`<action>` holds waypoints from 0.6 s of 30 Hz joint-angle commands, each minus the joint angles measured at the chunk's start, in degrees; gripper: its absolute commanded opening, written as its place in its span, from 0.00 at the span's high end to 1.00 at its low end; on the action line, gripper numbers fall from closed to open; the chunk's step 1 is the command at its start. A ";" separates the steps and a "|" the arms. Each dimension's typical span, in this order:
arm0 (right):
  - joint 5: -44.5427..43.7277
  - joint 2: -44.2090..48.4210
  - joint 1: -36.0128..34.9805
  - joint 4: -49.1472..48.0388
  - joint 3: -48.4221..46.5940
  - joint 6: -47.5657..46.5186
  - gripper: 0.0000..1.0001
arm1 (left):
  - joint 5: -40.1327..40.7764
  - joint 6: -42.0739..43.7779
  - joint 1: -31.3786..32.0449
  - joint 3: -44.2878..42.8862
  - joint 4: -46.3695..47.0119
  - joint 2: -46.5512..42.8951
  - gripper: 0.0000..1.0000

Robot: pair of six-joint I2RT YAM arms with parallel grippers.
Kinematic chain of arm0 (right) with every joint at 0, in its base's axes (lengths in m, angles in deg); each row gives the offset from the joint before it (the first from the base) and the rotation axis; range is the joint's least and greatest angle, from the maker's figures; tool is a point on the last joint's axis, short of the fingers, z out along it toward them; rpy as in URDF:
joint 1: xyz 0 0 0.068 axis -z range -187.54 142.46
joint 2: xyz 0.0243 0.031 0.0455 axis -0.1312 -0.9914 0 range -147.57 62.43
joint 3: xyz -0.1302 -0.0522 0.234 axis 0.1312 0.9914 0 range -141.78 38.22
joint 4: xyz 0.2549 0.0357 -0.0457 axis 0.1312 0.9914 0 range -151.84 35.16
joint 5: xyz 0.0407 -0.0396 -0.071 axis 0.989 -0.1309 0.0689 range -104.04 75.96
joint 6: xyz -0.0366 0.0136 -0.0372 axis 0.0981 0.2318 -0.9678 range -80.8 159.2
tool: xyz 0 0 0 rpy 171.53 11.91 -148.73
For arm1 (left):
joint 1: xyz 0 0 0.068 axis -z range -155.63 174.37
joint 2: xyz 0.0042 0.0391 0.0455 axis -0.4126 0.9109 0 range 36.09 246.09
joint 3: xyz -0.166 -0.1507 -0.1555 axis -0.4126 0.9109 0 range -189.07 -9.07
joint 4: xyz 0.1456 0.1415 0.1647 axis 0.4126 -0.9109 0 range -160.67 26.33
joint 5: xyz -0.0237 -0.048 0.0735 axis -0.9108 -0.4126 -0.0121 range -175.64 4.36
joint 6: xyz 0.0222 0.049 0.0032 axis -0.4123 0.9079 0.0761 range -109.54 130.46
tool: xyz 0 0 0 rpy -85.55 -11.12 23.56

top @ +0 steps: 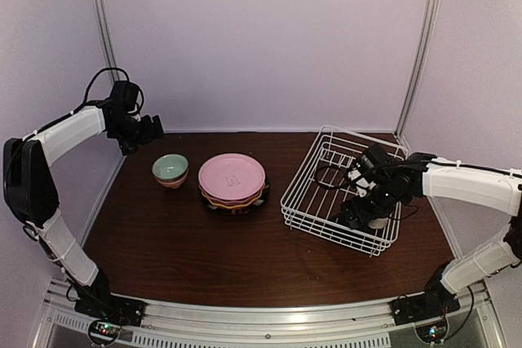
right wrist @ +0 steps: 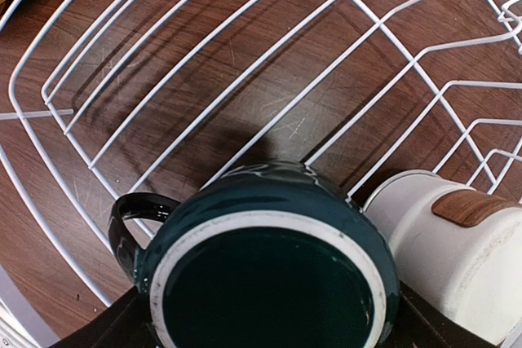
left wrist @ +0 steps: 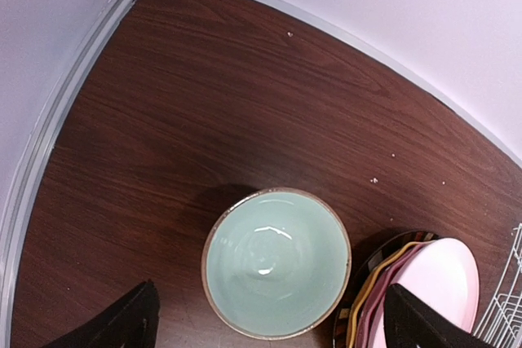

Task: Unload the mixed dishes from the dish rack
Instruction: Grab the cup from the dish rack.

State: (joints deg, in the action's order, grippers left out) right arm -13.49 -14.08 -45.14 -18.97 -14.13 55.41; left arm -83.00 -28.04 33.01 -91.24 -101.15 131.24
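The white wire dish rack (top: 326, 141) stands at the right, and my right gripper (top: 363, 212) reaches down into its near corner. In the right wrist view a dark green handled cup (right wrist: 269, 275) fills the gap between the jaws of that gripper (right wrist: 265, 325). Both fingers lie close against its sides; whether they press it I cannot tell. A white cup (right wrist: 444, 254) stands beside it in the rack (right wrist: 37, 113). My left gripper (top: 153, 129) hangs open above the pale green bowl (top: 170, 169), which sits in the open gap of that gripper (left wrist: 273, 319) in the left wrist view.
A stack of plates topped by a pink plate (top: 232, 175) sits mid-table, just right of the bowl (left wrist: 277, 262); its pink plate's edge (left wrist: 440, 279) shows in the left wrist view. Purple walls close the back and sides.
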 commanded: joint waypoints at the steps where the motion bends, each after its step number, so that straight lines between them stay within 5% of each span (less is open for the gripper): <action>1: 0.34 -1.09 -0.45 2.38 -2.35 -0.98 0.20 | -0.82 1.28 0.32 0.89 4.27 -1.84 0.03; 18: 0.32 -1.67 -0.04 -2.34 -10.28 -1.18 0.38 | -6.30 6.96 0.44 8.95 18.02 -12.71 0.02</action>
State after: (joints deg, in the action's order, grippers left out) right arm -12.59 -16.68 -45.16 -17.40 -20.93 54.38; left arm -86.39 -23.62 33.01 -85.51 -91.31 121.93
